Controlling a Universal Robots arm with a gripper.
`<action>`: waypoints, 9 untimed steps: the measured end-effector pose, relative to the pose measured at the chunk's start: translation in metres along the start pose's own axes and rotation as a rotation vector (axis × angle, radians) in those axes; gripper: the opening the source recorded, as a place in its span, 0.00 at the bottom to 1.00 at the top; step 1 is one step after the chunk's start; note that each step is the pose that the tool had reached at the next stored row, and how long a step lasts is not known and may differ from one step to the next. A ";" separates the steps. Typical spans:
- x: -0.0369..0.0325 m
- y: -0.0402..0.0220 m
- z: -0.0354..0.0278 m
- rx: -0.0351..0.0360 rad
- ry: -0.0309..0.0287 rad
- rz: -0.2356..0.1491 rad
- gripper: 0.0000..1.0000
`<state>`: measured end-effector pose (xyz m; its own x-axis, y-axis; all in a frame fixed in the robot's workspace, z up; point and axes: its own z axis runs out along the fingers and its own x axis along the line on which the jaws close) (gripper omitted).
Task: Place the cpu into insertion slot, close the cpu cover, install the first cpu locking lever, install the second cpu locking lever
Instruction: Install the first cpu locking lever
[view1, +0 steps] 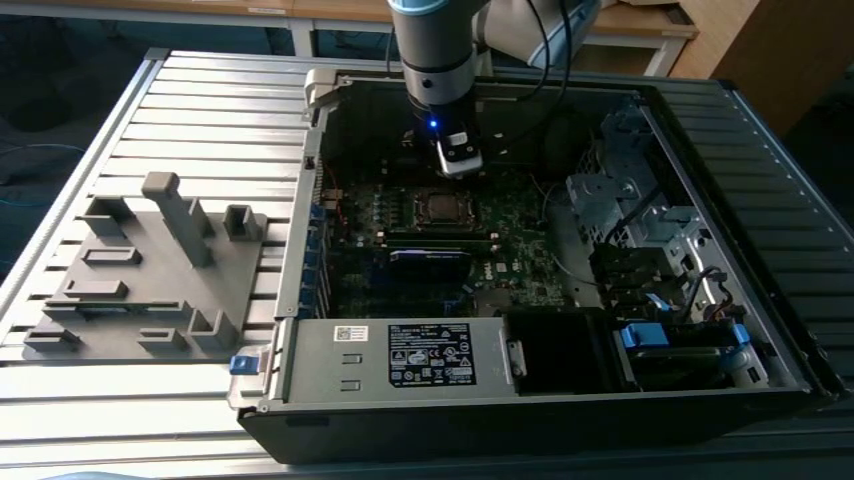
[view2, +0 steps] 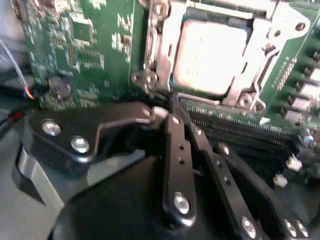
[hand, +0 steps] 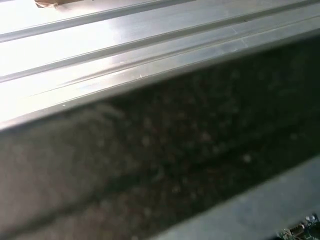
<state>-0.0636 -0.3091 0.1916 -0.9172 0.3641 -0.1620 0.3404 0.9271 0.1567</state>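
Because the cpu (view2: 212, 57) is already lying flat in the insertion slot (view2: 252, 75) with the cpu cover (view2: 160, 55) folded down around it, the silver top is showing through the cover's square opening, which suggests the seating and closing steps are done. In the exterior view the socket is sitting near the middle of the green motherboard (view1: 521, 255), inside the open computer case (view1: 300, 290) that is resting on the slatted tabletop (view1: 200, 90). The gripper (view2: 172, 107) is hovering just beside the near edge of the socket frame in the second wrist view, its fingers (view2: 175, 150) pressed together and holding nothing, a narrow tip that looks suited to pushing a thin lever. Whether either locking lever is latched I cannot tell. A grey fixture block (view1: 147, 275) is standing on the tabletop at the exterior view's left, well apart from the work.
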 end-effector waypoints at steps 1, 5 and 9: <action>0.0000 0.0000 0.0001 -0.0001 0.0000 0.000 0.11; -0.0006 0.0008 -0.0032 -0.0013 -0.0007 0.000 0.11; -0.0012 0.0013 -0.0073 -0.0013 0.0001 0.000 0.11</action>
<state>-0.0635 -0.3090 0.1991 -0.9170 0.3645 -0.1619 0.3405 0.9269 0.1580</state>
